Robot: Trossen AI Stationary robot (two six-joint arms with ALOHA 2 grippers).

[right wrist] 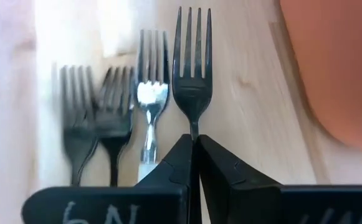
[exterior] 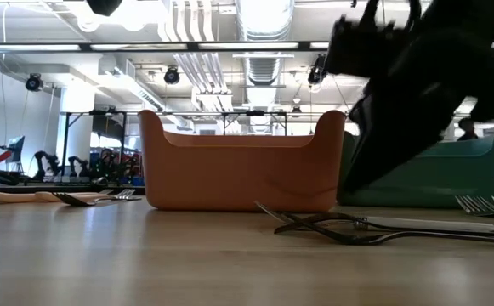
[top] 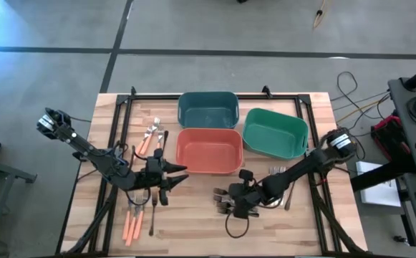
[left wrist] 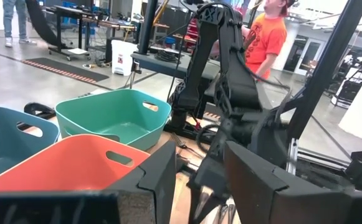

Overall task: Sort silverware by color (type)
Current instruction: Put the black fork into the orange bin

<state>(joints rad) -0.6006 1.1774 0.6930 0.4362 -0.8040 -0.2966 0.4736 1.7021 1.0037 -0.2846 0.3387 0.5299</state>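
three bins (top: 208,150); four forks (right wrist: 192,87) in right wrist view; two arms

Your high view looks straight down on the whole worktop (top: 193,215). Your low view sits at worktop height, facing the orange bin (exterior: 238,161) close up. Your left wrist view looks across the bins into the room; your right wrist view hangs close over forks (right wrist: 192,68). All share the orange bin.

Matt black fork (right wrist: 192,81) pinched in the right gripper (right wrist: 195,146), glossy silver fork (right wrist: 151,93) beside it, on pale smooth wood table (right wrist: 243,93).
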